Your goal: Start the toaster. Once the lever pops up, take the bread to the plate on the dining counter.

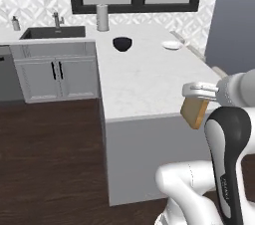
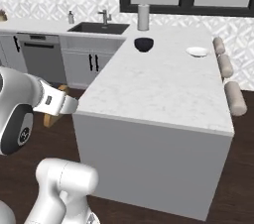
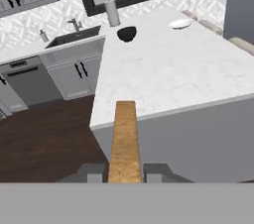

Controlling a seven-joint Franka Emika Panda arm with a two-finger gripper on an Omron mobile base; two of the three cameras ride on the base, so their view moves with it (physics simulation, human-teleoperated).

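Note:
My gripper [image 3: 125, 172] is shut on the bread [image 3: 124, 134], a golden-tan slice seen edge-on between the two fingertips. In the left base view the bread [image 1: 194, 113] hangs under the gripper [image 1: 198, 99], just off the near right corner of the dining counter [image 1: 144, 82]. From the right base view the gripper [image 2: 63, 106] and bread [image 2: 51, 118] are left of the dining counter's [image 2: 158, 91] near corner. The small white plate [image 1: 171, 45] [image 2: 197, 51] [image 3: 179, 24] sits at the counter's far right. The toaster is out of view.
A dark bowl [image 1: 122, 44] [image 2: 144, 44] and a paper towel roll [image 1: 102, 17] [image 2: 143, 17] stand at the counter's far end. Beige stools [image 2: 226, 65] line its right edge. A sink [image 2: 99, 28] and grey cabinets [image 1: 57, 74] are at the back left, over dark wood floor.

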